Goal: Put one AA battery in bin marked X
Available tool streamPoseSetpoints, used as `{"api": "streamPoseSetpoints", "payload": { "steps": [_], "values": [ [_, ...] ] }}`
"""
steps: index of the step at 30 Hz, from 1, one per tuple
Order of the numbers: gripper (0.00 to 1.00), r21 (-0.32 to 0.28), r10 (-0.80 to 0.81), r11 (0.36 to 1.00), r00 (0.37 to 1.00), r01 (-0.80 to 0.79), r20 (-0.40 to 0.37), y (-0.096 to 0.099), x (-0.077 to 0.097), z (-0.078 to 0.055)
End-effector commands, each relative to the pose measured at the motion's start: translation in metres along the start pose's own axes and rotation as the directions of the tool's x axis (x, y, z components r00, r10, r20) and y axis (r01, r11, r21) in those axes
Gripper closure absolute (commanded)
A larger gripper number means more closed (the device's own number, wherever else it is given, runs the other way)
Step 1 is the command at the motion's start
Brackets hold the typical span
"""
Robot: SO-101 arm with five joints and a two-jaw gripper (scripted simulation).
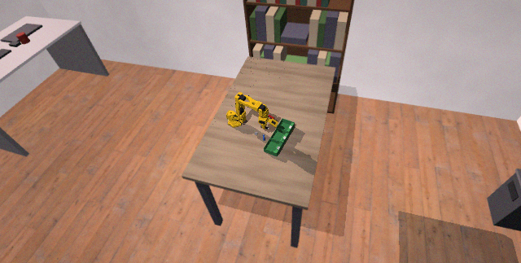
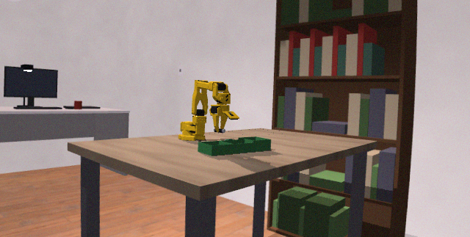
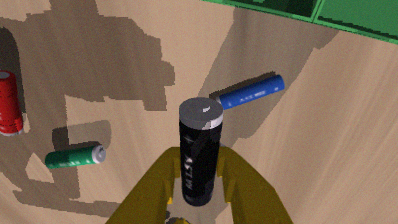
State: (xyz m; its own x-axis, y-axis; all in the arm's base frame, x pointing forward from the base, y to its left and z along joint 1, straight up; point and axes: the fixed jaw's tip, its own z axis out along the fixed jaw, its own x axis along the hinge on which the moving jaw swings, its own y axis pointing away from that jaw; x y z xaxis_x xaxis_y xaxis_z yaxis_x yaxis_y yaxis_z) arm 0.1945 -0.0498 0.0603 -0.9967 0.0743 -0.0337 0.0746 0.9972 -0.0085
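My gripper (image 3: pixel 200 172) (image 1: pixel 264 124) (image 2: pixel 219 128) is shut on a black AA battery (image 3: pixel 200 142), which stands out between the yellow fingers, a little above the table. In the wrist view, a blue AA battery (image 3: pixel 252 91) (image 1: pixel 263 137) lies on the table beyond it. A green AA battery (image 3: pixel 75 156) lies to the left and a red battery (image 3: pixel 9 102) at the left edge. The green row of bins (image 1: pixel 280 137) (image 2: pixel 235 146) (image 3: pixel 350 19) stands just beyond the gripper. I cannot see which bin carries the X.
A small metal nut (image 1: pixel 256 133) lies on the wooden table (image 1: pixel 244 165) (image 2: pixel 176 167) near the blue battery. The arm's yellow base (image 1: pixel 235 118) (image 2: pixel 191 130) stands to the left of the bins. A bookshelf (image 2: pixel 341 83) stands behind the table.
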Motion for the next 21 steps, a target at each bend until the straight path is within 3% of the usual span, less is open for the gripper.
{"api": "streamPoseSetpoints", "payload": {
  "steps": [1, 21],
  "values": [
    [1.0, 0.008, 0.02, 1.0, 0.999, -0.02, 0.042, -0.005, -0.007, -0.007],
    [1.0, 0.019, 0.148, 0.988, 0.984, -0.15, 0.098, -0.032, -0.03, -0.015]
  ]
}}
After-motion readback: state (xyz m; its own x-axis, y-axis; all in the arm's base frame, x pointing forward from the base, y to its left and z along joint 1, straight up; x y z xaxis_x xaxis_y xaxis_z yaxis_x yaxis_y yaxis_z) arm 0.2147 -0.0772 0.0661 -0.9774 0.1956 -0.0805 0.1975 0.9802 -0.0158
